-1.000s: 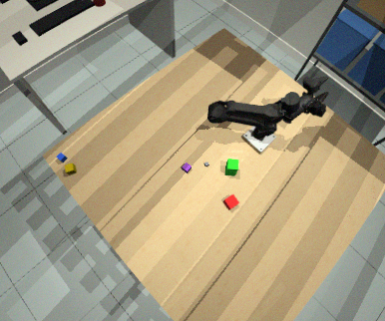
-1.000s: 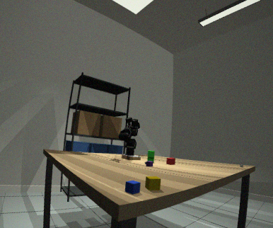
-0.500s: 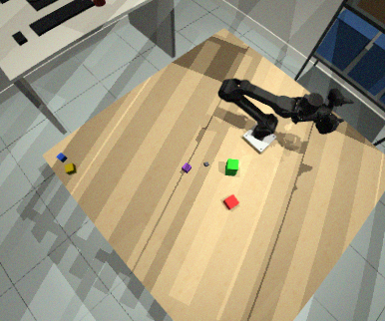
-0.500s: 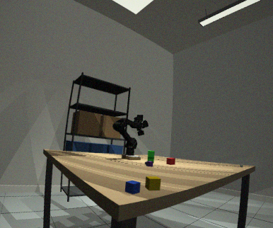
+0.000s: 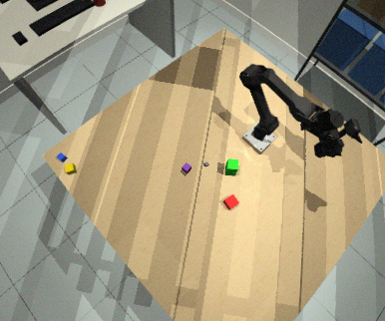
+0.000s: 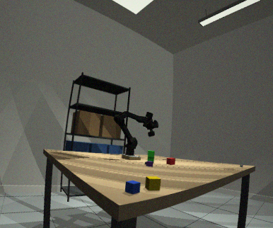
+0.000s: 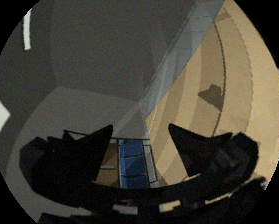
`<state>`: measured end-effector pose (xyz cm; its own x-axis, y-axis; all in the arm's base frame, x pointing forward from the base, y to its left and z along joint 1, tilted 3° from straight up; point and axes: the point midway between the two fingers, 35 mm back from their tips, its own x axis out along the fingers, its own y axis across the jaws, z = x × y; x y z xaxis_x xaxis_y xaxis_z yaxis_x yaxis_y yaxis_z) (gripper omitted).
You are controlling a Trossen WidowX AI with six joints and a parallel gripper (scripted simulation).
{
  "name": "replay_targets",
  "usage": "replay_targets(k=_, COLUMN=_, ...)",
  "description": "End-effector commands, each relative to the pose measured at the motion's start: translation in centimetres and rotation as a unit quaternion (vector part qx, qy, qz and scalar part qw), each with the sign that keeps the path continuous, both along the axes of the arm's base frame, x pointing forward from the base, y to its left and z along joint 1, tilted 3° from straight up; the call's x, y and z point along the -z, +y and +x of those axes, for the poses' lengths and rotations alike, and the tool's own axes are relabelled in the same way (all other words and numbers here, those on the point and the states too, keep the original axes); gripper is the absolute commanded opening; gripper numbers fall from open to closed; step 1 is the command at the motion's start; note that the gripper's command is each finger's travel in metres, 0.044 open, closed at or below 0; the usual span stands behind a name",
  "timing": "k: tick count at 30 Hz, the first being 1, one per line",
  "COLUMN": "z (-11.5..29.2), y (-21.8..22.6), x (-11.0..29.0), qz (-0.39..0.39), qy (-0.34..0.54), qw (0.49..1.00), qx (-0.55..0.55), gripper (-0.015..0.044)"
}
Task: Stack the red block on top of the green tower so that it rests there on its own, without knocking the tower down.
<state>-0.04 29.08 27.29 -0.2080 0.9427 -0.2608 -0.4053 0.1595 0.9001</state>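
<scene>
Black parallel-jaw gripper: fingers spread wide, empty, held high, well apart from small red cube block, which lies just beside tall green block tower.

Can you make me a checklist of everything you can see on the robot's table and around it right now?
Surface: wooden table, striped planks, shadows across it.
Job's things: red block lying alone on the table; green tower upright beside it, apart.
Clutter: purple block, tiny grey bit, blue block and yellow block together at a far corner.
Gripper: gripper raised off to the side, jaws wide open, holding nothing.
Cables: nothing seen.
Surroundings: black shelf with brown boxes and blue bins, grey desk, tiled floor, ceiling lights.
</scene>
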Motion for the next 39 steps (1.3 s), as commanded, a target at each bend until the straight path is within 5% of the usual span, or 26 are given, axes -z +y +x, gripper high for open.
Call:
replay_targets(k=1, z=4.3, y=1.1, x=0.5, qz=-0.05, qy=-0.017, qw=0.996, qx=0.067, gripper=0.044)
replay_targets(k=18, z=20.5, y=-1.6, x=4.6, qz=-0.264, qy=-0.024, qw=0.925, qx=0.271, gripper=0.044)
replay_targets(k=39, z=34.1, y=-17.2, x=10.4, qz=-0.504, qy=0.082, qw=0.765, qx=0.392, gripper=0.044)
